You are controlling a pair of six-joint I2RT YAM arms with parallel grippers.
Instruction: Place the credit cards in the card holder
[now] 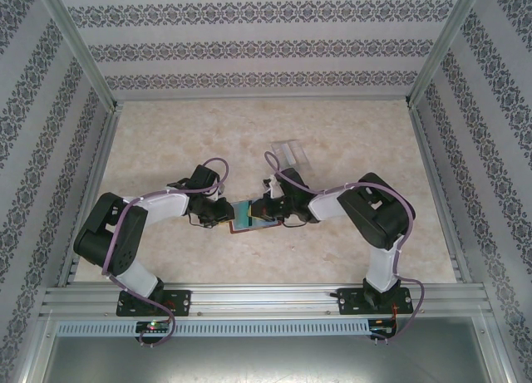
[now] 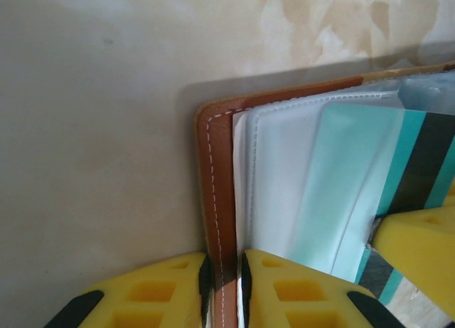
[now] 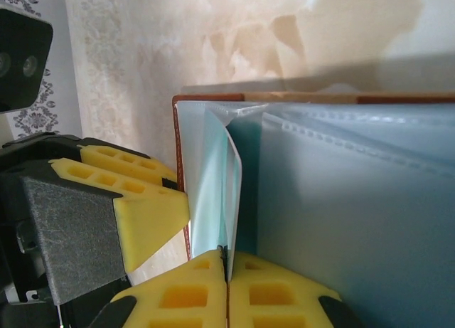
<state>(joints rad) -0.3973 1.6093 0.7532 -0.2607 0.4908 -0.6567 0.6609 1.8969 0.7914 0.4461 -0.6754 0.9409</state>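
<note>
Top external view: a pale marble-look table [image 1: 166, 150] with the open brown card holder [image 2: 217, 178] lying near its centre. The left gripper [image 2: 226, 289] is part open astride the holder's leather cover edge. The right gripper [image 3: 227, 289] is pinched onto a teal credit card [image 2: 416, 154] resting against the holder's clear sleeves.

Left end effector [image 2: 225, 262] — yellow fingers [image 2: 284, 294] part open astride the brown card holder [image 2: 217, 171] edge — teal card [image 2: 341, 186] among clear sleeves [image 2: 277, 164]
</note>
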